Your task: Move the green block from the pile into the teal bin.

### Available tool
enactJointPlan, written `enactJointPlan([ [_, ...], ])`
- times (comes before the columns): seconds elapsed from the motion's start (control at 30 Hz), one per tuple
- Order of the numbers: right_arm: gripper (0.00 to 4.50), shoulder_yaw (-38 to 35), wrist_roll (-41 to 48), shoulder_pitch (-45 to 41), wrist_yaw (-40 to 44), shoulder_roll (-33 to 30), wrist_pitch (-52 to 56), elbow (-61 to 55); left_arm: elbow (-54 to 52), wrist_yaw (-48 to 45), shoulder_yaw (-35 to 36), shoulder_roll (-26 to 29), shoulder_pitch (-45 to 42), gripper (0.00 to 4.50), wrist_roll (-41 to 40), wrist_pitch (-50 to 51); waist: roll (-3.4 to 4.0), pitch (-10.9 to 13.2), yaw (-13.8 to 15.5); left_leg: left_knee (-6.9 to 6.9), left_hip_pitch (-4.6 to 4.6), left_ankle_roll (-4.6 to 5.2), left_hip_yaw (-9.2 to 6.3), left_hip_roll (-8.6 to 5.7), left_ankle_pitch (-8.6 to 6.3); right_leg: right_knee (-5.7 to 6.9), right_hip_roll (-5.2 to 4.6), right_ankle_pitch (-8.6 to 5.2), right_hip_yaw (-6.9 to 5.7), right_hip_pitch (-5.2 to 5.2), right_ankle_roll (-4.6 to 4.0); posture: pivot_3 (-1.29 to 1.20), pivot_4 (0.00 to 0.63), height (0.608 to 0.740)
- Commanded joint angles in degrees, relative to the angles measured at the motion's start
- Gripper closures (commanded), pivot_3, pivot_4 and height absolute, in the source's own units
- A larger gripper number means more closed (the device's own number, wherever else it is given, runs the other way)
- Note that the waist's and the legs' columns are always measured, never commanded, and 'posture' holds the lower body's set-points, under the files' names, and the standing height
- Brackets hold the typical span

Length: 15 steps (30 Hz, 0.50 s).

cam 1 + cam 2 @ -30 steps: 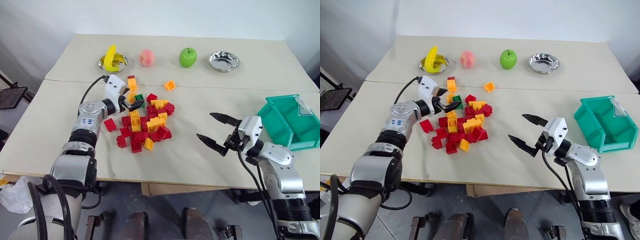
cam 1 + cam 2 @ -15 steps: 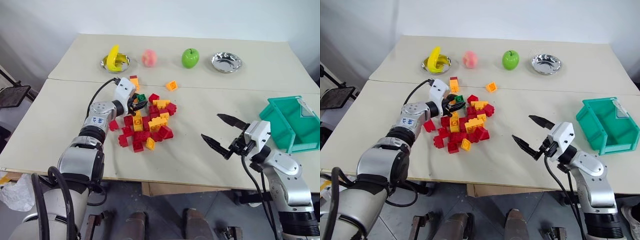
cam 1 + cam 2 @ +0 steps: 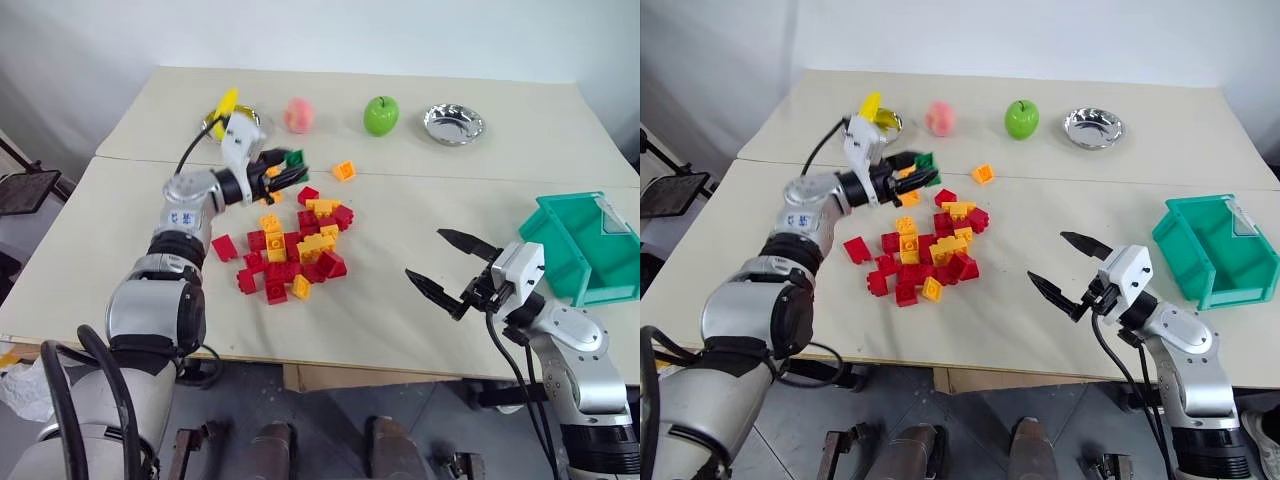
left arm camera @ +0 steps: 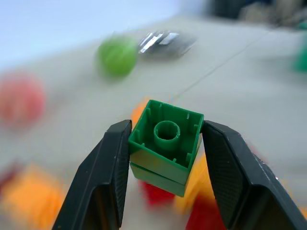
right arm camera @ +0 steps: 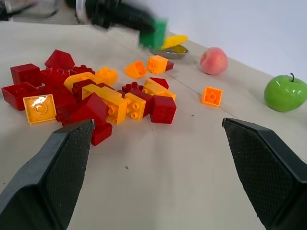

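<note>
My left gripper (image 3: 290, 166) is shut on the green block (image 4: 165, 144), holding it in the air above the far edge of the pile (image 3: 295, 245) of red, orange and yellow bricks. In the left wrist view the block sits between both fingers with its hollow underside showing. The block also shows as a green blur (image 5: 154, 32) in the right wrist view. My right gripper (image 3: 440, 265) hangs open and empty over bare table to the right of the pile. The teal bin (image 3: 585, 245) stands at the table's right edge, just beyond the right hand.
Along the back of the table stand a metal bowl with a banana (image 3: 225, 115), a peach (image 3: 297, 114), a green apple (image 3: 380, 115) and an empty metal bowl (image 3: 453, 123). A stray orange brick (image 3: 344, 170) lies behind the pile. A seam crosses the table (image 3: 450, 180).
My left gripper closed on the green block among the bricks and has lifted it up off the pile. The right arm has stayed where it was, still open.
</note>
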Motion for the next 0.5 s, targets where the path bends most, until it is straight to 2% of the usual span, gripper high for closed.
enactJointPlan([
  [0.03, 0.0, -5.2, 1.7, 1.7, 0.0, -2.4, -0.4, -2.1, -8.1, -12.0, -4.4, -4.9, -1.0, 2.54, -1.5, 0.1, 0.0, 0.0, 0.9, 0.04, -0.01, 0.04, 0.0, -0.01, -0.03, -0.02, 0.0, 0.0, -0.01, 0.03, 0.0, 0.0, 0.15, 0.74],
  [0.13, 0.0, -8.5, 2.0, 4.4, -0.1, -4.1, 0.2, -3.5, -14.0, -16.1, -10.5, -8.4, 1.3, 2.54, 1.3, 1.7, 0.0, 0.0, 1.2, 0.17, -0.05, 0.17, 0.0, -0.02, -0.12, -0.07, -0.02, 0.01, -0.06, 0.11, 0.01, 0.0, 0.15, 0.74],
  [0.23, 0.0, -14.7, 3.0, 10.0, -0.2, -6.2, 1.3, -5.6, -17.7, -14.5, -13.0, -16.1, 3.4, 2.54, -0.2, 6.2, 0.0, 0.0, 1.2, 0.18, -0.08, 0.2, 0.02, -0.01, -0.15, -0.08, -0.01, 0.0, -0.06, 0.09, 0.01, 0.0, 0.15, 0.74],
  [0.37, 0.0, -22.7, 3.8, 19.6, 0.4, -6.4, 1.3, -6.8, -14.4, -9.8, -18.2, -22.3, 7.1, 2.54, 4.9, 1.2, -0.06, 0.0, 1.8, 0.25, -0.12, 0.31, 0.11, -0.01, -0.2, -0.18, -0.01, 0.02, -0.03, 0.11, 0.04, 0.0, 0.15, 0.74],
  [0.5, 0.0, -28.6, 4.1, 27.5, 0.0, -4.7, 0.5, -8.2, -10.5, -4.5, -20.5, -25.2, 7.8, 2.54, 7.8, -2.5, -0.08, 0.0, 1.5, 0.24, -0.01, 0.37, 0.33, 0.04, -0.24, -0.25, 0.0, 0.02, 0.11, 0.09, 0.06, 0.0, 0.15, 0.74],
])
